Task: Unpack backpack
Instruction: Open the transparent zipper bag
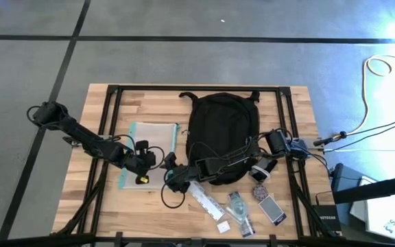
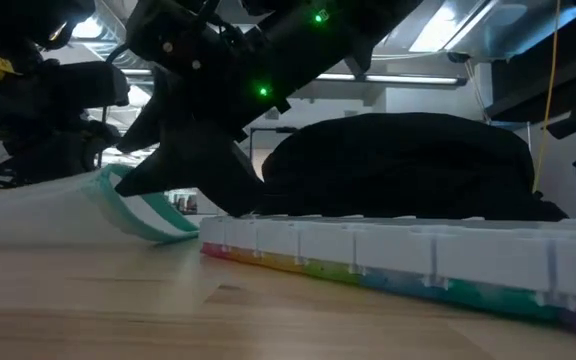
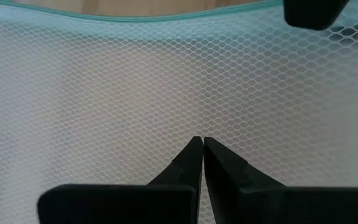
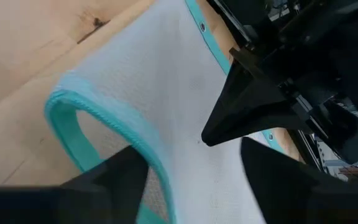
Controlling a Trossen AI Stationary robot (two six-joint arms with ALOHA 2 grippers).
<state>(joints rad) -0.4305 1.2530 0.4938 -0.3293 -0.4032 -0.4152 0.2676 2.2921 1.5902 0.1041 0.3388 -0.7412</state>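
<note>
Backpack (image 1: 221, 134) lies at the table's (image 1: 101, 213) far-middle edge. Left gripper (image 3: 201, 144), fingers pressed together, rests on the mesh pouch (image 1: 148, 154). Right gripper (image 4: 194, 168), fingers apart, straddles the pouch's teal-edged corner; small items crowd the near-right edge.

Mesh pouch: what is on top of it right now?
The shut left gripper presses down on the mesh pouch, and the right gripper straddles its teal-edged corner, fingers apart. The arms cover part of the pouch; any contents cannot be made out.
</note>
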